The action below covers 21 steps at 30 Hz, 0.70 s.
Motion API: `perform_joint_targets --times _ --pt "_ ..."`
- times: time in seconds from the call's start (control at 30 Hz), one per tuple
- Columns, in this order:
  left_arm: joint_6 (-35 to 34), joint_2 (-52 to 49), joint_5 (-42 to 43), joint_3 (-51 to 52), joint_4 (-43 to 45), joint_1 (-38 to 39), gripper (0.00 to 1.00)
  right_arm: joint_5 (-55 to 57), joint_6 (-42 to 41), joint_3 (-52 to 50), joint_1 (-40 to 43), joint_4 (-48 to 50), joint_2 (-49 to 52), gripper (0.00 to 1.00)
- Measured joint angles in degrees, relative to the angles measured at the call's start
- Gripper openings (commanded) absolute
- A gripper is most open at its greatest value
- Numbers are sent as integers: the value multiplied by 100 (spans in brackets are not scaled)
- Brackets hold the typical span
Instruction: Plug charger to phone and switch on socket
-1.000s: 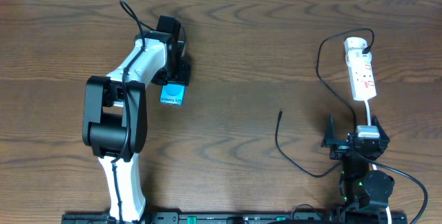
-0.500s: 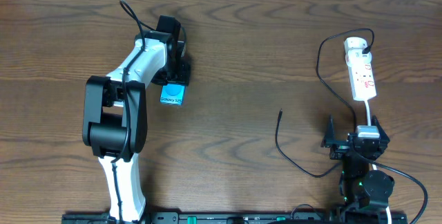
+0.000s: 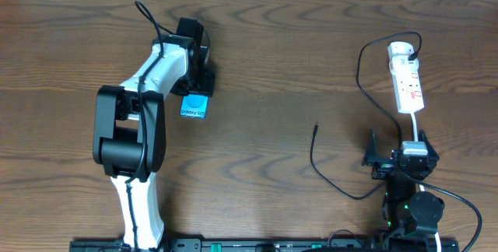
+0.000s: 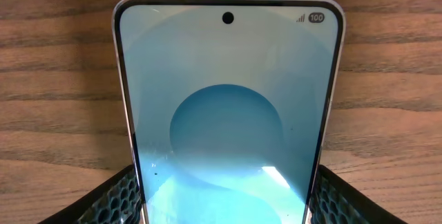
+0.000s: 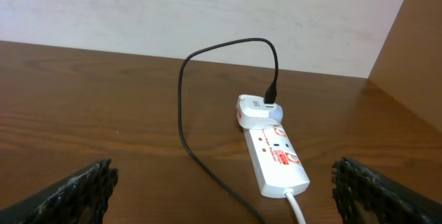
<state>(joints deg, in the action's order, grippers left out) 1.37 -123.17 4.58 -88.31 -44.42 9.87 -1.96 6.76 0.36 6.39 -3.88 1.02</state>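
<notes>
While your left fingers [image 4: 110,195] clasp the teal-screened smartphone [image 4: 228,113], your right fingers [image 5: 76,189] gape empty, the thin black cable's tip [image 3: 316,127] lies unplugged, and the white power strip [image 3: 408,85] awaits switching.

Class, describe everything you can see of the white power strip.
The socket is a narrow white plastic-looking power strip with red switch marks, lying flat on the wooden table, at its far right. A white adapter sits on its far end, with the charger cable plugged in; a white cord leaves the near end. Nothing grips it.
</notes>
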Motion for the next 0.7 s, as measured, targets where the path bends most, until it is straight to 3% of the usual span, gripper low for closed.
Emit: perform_joint_targets --times 0.47,0.7 --pt "-31 74 225 -15 -212 0 7 0 0 0 0 0 0 99" --pt "-197 708 518 -11 -229 0 7 0 0 0 0 0 0 99"
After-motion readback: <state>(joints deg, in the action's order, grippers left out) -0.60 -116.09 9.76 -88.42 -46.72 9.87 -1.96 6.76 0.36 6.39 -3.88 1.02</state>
